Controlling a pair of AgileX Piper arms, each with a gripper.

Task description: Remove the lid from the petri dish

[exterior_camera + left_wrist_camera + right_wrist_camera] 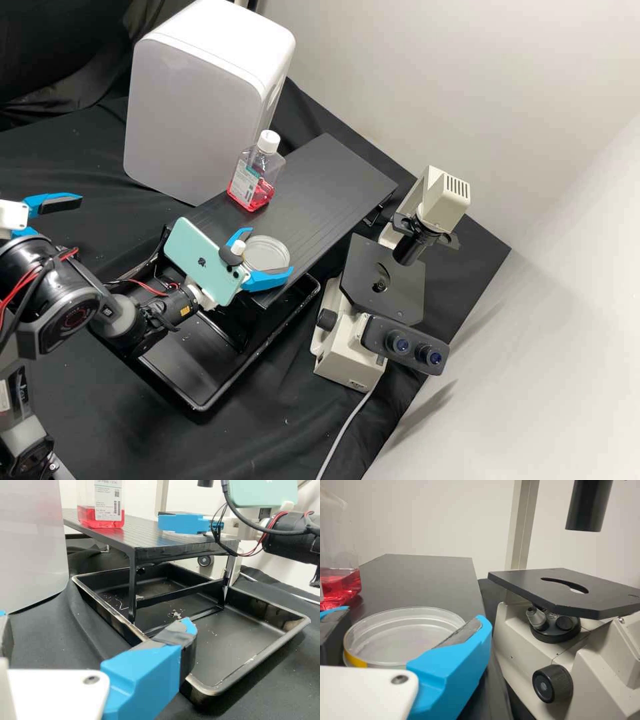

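Okay, high view / right gripper [260, 257]: your right arm sits centre-left of frame, blue fingers either side of the petri dish [268, 251], pads looking tight on its rim.
High view / petri dish: mid-frame, flat on the lower-left end of the black platform [333, 180].
High view / left gripper [50, 215]: far left edge of frame, over the black cloth [100, 167], well apart from the dish; you've got nothing in it.
High view / rest: red-liquid flask [255, 175] upright on the platform toward upper centre. White box [200, 93] just behind it at upper left. Microscope [383, 307] right of centre. Black tray [213, 373] under the platform, lower centre.
Left wrist view / left gripper [92, 625]: fingers wide apart, empty, low by a corner of the tray [260, 645]; platform and flask stand beyond.
Right wrist view / right gripper [407, 625]: dish between your fingers, a pad against the rim on each side.
Right wrist view / lid [402, 630]: looks seated on the dish, with the dish on the platform and the microscope [570, 670] just beside.
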